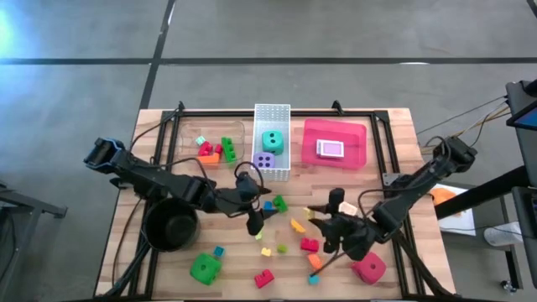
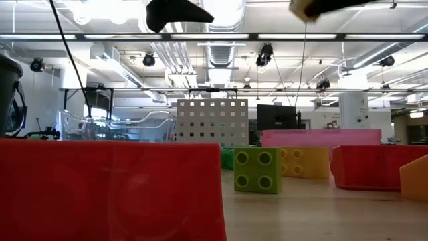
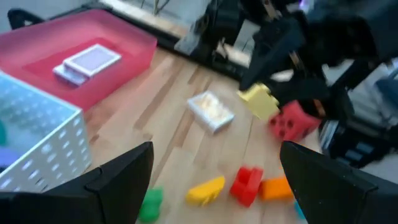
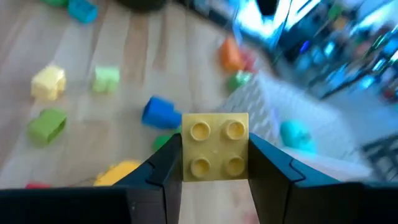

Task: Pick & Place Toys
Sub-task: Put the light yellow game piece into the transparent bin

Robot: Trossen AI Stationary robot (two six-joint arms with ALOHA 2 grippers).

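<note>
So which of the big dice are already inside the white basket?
The teal die and the purple die, both in the white basket. The green die and the red die sit on the table's near edge.

1. A wooden table (image 1: 394, 134) stands on a grey floor (image 1: 336, 33).
2. A white perforated basket (image 1: 272, 113) sits at the table's far middle.
3. A red tray (image 1: 357, 155) lies just right of the basket.
4. A clear bin (image 1: 189, 134) lies left of the basket.
5. A black pot (image 1: 170, 226) stands near the left edge.
</note>
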